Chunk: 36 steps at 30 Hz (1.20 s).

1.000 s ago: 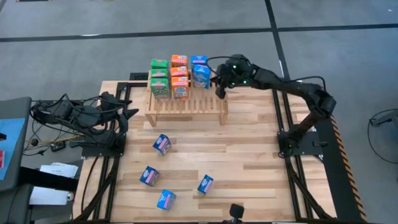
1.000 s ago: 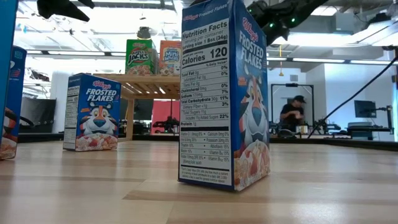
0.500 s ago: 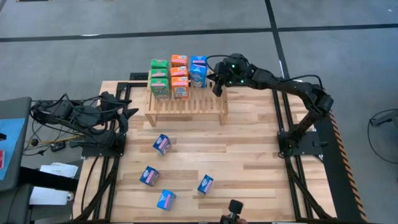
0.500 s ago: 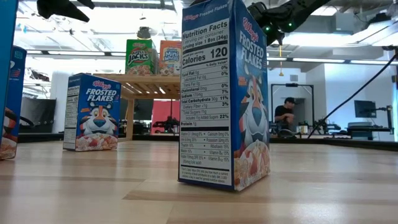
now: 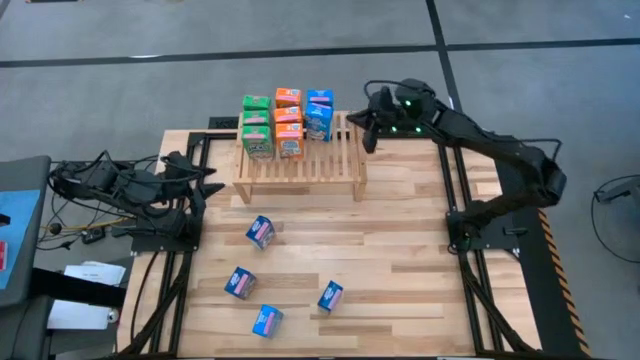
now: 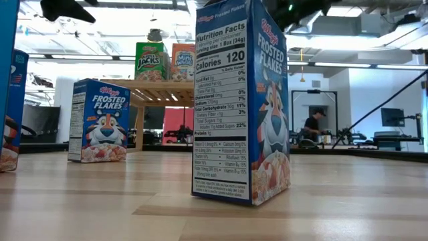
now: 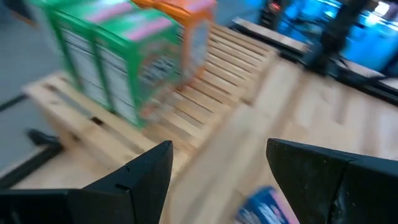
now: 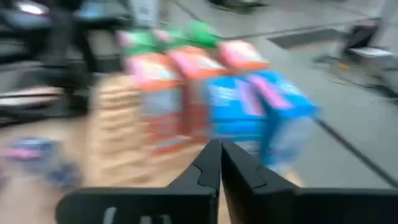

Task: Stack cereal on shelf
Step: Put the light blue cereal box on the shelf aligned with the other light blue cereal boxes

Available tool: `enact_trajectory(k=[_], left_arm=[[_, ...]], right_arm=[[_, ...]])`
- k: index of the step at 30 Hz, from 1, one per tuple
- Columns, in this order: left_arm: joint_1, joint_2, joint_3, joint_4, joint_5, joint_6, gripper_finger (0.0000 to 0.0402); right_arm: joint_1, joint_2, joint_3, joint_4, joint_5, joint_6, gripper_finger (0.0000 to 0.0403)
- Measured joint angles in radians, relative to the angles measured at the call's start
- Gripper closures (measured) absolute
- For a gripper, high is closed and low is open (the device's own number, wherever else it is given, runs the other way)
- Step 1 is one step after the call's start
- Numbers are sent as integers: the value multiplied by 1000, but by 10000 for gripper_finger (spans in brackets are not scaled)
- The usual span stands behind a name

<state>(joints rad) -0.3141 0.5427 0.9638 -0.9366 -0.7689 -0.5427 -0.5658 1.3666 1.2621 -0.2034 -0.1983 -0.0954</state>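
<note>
from above, eight cereal boxes [image 5: 285, 123] stand on the wooden shelf [image 5: 300, 170], four blue boxes [image 5: 261, 232] wait on the table [image 5: 400, 250], and the right gripper [image 5: 368, 128] hangs just beside the shelf holding nothing. from the low view, a frosted flakes box [image 6: 242, 100] stands close and upright. the wrist views show the right gripper's fingers [image 8: 211, 171] pressed together and empty and the left gripper [image 7: 217, 168] spread wide by its side, so i think the next move is to reach for a blue box.

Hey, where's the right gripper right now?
In the high view, the right gripper hangs empty by the shelf's right end, just right of the blue cereal boxes standing on it.
</note>
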Motion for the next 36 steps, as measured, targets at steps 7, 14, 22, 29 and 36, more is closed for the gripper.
enact_trajectory(k=[7,14,22,29,36], left_arm=[[0,56,0,1,422,-61,152],[-39,266,0,4,869,-185,152],[-321,458,-1,116,942,-297,152],[-575,498,-1,227,651,-510,152],[-704,549,0,234,487,-602,152]], right_arm=[[210,-57,0,-36,-59,44,285],[437,-51,0,-41,79,120,206],[650,0,2,-9,185,190,175],[756,203,80,103,195,144,173],[770,465,287,93,116,102,139]])
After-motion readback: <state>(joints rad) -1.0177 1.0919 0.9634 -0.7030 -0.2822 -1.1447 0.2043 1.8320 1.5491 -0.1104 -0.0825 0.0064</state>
